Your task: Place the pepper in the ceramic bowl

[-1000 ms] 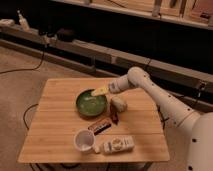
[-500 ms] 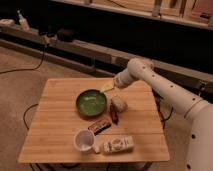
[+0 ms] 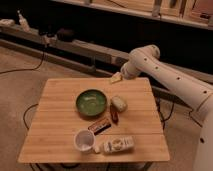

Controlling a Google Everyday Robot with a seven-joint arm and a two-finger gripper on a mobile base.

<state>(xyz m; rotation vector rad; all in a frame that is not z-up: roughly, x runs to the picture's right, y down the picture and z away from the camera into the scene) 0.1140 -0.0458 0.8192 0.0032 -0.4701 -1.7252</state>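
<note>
The pepper point(image 3: 115, 116) is slim and dark red-brown. It lies on the wooden table point(image 3: 60, 95) just right of the glossy dark green ceramic bowl point(image 3: 91, 103), between the bowl's right rim and the table's right side. The bowl stands near the table's middle. My gripper point(image 3: 116, 78) is at the table's far edge, behind and to the right of the bowl and well away from the pepper. The white arm point(image 3: 165, 70) reaches in from the right.
A pale beige lump point(image 3: 119, 103) lies just behind the pepper. A brown-and-orange packet point(image 3: 100, 125) lies in front of the bowl. A white mug point(image 3: 84, 140) and a white lying container point(image 3: 118, 145) are near the front edge. A dark shelf with cables runs behind the table.
My gripper has drawn back from over the bowl's right rim to the table's far edge, moving up and away. The pepper and the other things have not moved.
</note>
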